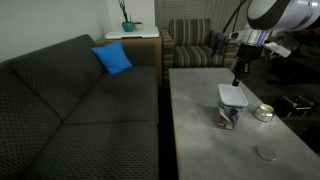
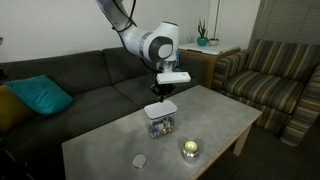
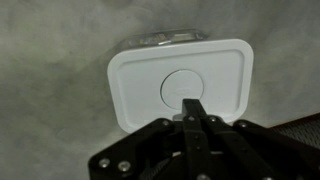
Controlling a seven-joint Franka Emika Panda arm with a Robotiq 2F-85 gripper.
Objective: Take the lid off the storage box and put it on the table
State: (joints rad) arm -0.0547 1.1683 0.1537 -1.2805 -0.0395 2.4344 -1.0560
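White lid sits on the little clear box, roughly mid-table. The gripper hangs just above it, fingers pinched together and holding nothing as far as I can see. My worry is that, closed like that, it can only shove, not grab. Push off-centre and the lid probably flips, or the whole box, which looks pretty light, slides or tips and dumps its colourful stuff toward the shiny tin nearby.

- The arm arches in from above, its wrist bent downward.
- The gripper hangs vertically, tips pointing down.
- In the wrist view its jaws sit closed together.
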